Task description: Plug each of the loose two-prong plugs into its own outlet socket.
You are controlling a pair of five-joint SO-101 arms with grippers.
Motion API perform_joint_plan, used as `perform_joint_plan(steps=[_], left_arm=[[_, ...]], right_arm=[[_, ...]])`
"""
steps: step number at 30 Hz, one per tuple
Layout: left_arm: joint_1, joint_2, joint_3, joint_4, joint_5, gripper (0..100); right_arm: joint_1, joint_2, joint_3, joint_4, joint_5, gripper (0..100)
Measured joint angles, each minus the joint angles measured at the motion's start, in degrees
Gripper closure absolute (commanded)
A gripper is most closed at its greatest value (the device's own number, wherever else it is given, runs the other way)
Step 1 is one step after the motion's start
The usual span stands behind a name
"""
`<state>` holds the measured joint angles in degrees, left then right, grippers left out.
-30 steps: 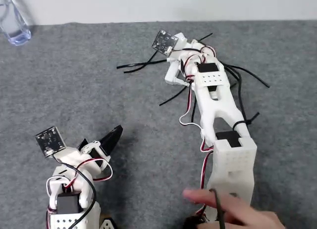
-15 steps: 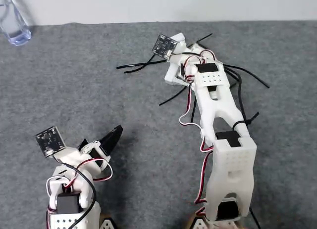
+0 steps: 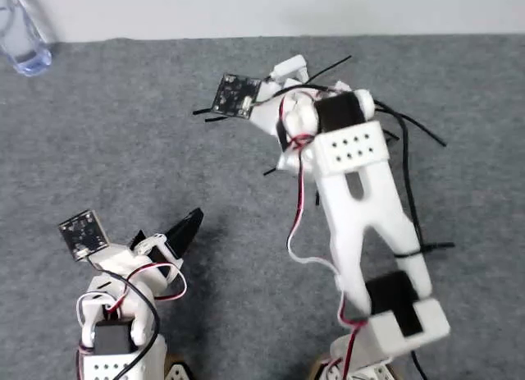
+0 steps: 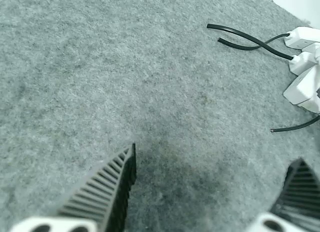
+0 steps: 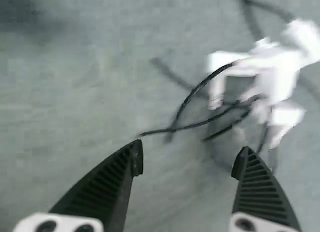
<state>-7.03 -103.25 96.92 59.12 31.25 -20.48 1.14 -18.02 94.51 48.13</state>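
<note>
The white plugs and sockets (image 5: 272, 66) lie tangled with their black cords (image 4: 254, 41) on the grey surface (image 3: 123, 134), near its far edge and about midway along; I can't tell plug from socket. My right tool (image 5: 189, 151) hangs just above them, partly open and holding nothing. My left tool (image 4: 215, 157) sits well apart, toward the near left corner, wide open and empty. A clear container (image 3: 20, 39) stands at the far left corner.

Soft, even overhead light; faint shadow under my left hand (image 4: 216, 154), and the right wrist's cords (image 5: 190, 97) smear badly.
</note>
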Motion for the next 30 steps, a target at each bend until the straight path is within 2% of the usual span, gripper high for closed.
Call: perform_joint_plan(steps=[3, 6, 9, 12, 15, 17, 20, 23, 27, 30], left_arm=[[0.0, 0.0, 0.0, 0.7, -2.3, 57], [0.0, 0.0, 0.0, 1.8, -5.6, 57], [-0.1, 0.0, -0.4, 2.6, -12.5, 57], [-1.8, 0.0, -5.5, 7.1, -21.2, 57], [-3.4, 0.0, -14.9, 15.3, -27.8, 57], [-5.2, -0.1, -21.0, 20.7, -29.9, 57], [-9.1, -0.1, -24.3, 22.8, -30.9, 57], [-13.6, -0.1, -21.9, 18.8, -30.9, 57], [-16.4, -0.1, -10.1, 7.3, -31.0, 57], [-16.6, -0.1, -1.7, 1.2, -31.0, 57]], right_arm=[[0.4, -4.7, 0.0, 5.3, -10.7, 72.5], [1.4, -10.5, 0.3, 6.0, -20.4, 72.5], [4.6, -18.0, 4.7, 6.0, -26.5, 72.5], [6.2, -27.5, 12.1, 6.0, -28.5, 72.5], [8.6, -39.9, 21.7, 6.0, -28.9, 72.5], [9.2, -49.3, 29.0, 6.0, -28.9, 72.5], [11.8, -64.7, 40.2, 4.2, -28.9, 72.5], [15.1, -80.4, 53.2, -3.0, -28.9, 72.5], [22.0, -100.7, 74.7, -16.3, -28.9, 72.5], [26.1, -101.7, 88.3, -24.5, -29.3, 72.5]])
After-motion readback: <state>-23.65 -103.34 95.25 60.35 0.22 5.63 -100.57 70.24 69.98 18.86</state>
